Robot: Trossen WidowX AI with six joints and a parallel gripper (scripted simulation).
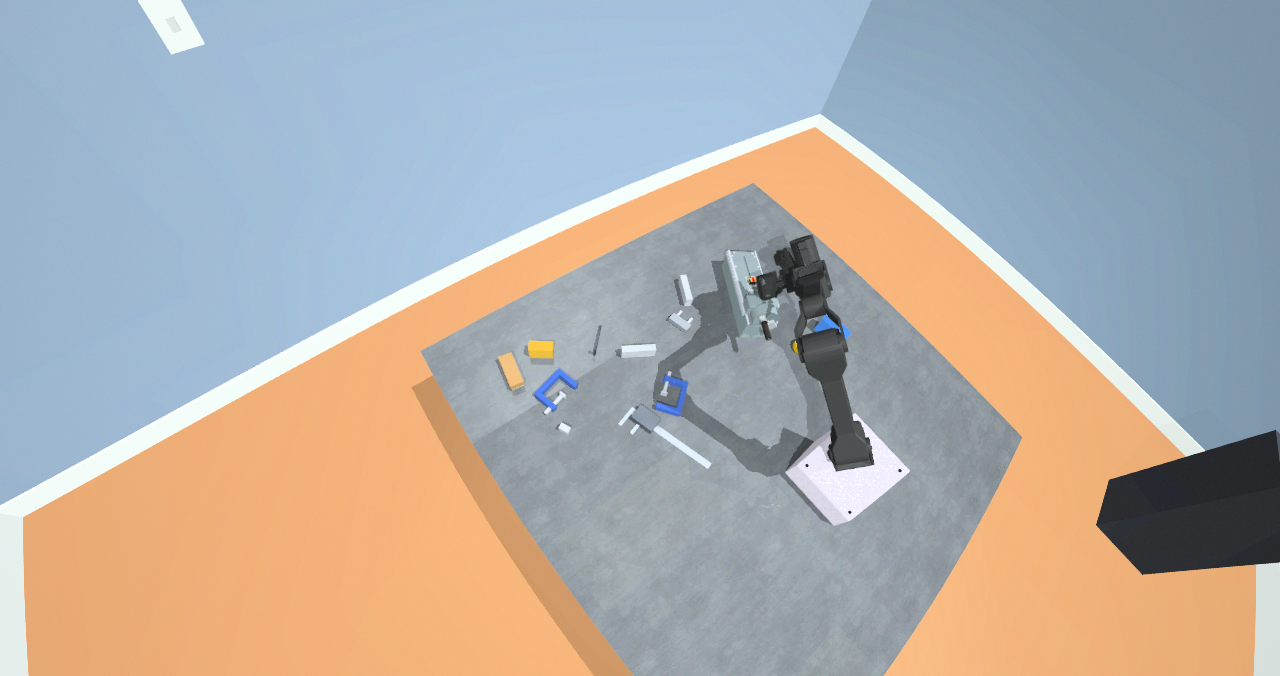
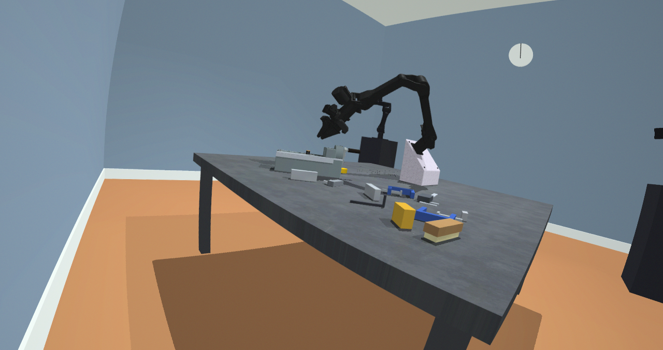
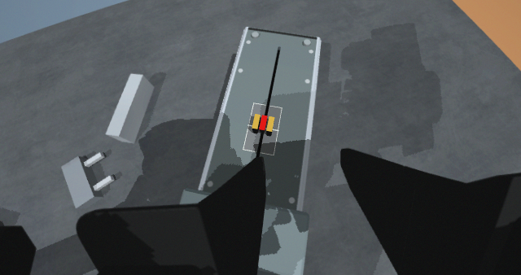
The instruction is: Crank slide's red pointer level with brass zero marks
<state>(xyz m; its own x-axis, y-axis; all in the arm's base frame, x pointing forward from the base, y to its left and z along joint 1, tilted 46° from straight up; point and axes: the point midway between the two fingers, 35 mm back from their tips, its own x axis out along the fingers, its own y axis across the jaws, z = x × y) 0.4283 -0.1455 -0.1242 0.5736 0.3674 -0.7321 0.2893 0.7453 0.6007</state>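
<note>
The grey-green machine [image 1: 739,269] [image 2: 305,163] [image 3: 293,67] stands on the table. Its red pointer [image 3: 263,123] sits between the left brass mark [image 3: 256,122] and the right brass mark [image 3: 270,124] and looks level with both in the wrist view. The crank's dark brown handle [image 1: 766,330] [image 2: 353,150] sticks out at the machine's near end, toward the arm's base; it is out of the wrist view. My gripper [image 3: 302,160] [image 2: 319,136] is open and empty, above the machine and away from the handle. In the wrist view one finger covers part of the slot.
A white block [image 1: 684,289] [image 2: 303,175] [image 3: 130,108] and a grey two-pinned piece [image 1: 680,321] [image 3: 79,181] lie beside the machine. Farther off are a yellow block [image 1: 540,349] [image 2: 402,216], an orange-topped block [image 1: 511,370] [image 2: 442,228] and blue clamp-like pieces.
</note>
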